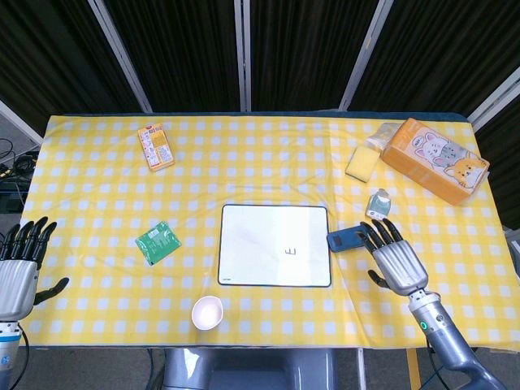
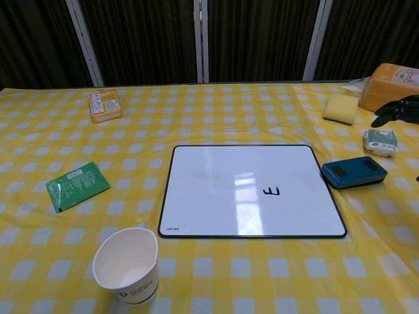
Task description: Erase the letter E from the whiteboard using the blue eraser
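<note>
Eraser (image 1: 348,239): we see it untouched beside whiteboard (image 1: 275,244).
Right hand (image 1: 396,260): spread, seemingly above eraser.
Left hand (image 1: 20,269): spread, empty.

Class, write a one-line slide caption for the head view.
Right hand open beside the blue eraser; letter E still on the whiteboard.

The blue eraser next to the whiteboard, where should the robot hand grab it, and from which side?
Probably from above, by the two long edges. The blue eraser lies flat on the tablecloth just right of the whiteboard, so only its top and sides are free. The right hand hovers open near it already, so it looks like the natural one to use.
</note>
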{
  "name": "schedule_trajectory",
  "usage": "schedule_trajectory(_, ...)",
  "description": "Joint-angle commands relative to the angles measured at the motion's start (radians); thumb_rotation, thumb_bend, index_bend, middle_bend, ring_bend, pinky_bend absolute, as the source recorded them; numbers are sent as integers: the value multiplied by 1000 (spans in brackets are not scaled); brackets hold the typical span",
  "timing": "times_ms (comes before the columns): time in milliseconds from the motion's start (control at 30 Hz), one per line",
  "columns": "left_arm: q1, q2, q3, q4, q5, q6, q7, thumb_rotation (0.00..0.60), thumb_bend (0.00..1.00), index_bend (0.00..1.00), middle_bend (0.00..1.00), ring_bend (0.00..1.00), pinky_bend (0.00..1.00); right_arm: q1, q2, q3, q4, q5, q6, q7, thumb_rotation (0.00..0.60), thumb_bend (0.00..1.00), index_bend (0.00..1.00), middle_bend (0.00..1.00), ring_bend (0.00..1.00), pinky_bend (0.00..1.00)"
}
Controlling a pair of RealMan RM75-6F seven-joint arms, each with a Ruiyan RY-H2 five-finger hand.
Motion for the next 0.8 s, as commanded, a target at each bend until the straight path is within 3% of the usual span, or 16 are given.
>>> schedule_trajectory(33, -3, 0, -1, 5, -6, -8, -4, 600, 15, 0, 0, 0, 0, 68, -19, 40, -17, 97, -90, -76, 600, 206, 204, 73, 0, 4)
schedule_trajectory(267, -8, -2, -4, 14, -20, -23, -8, 600, 15, 0, 0, 0, 0, 144, -15, 74, -15, 214, -172, -151, 600, 200, 205, 68, 0, 4)
schedule_trajectory(467, -19, -10, -9, 25, -43, -51, -6, 600, 15, 0, 0, 0, 0, 227, 6, 91, -17, 393, -265, -263, 600, 200, 244, 74, 0, 4)
schedule_trajectory(600, -25, -14, -13, 31, -55, -64, -6, 600, 15, 0, 0, 0, 0, 266, -1, 79, -13, 485, -310, -283, 600, 199, 292, 92, 0, 4)
schedule_trajectory(800, -32, -17, -16, 39, -66, -76, -8, 600, 15, 0, 0, 0, 0, 322, -36, 40, 25, 579, -334, -327, 600, 199, 265, 75, 0, 4)
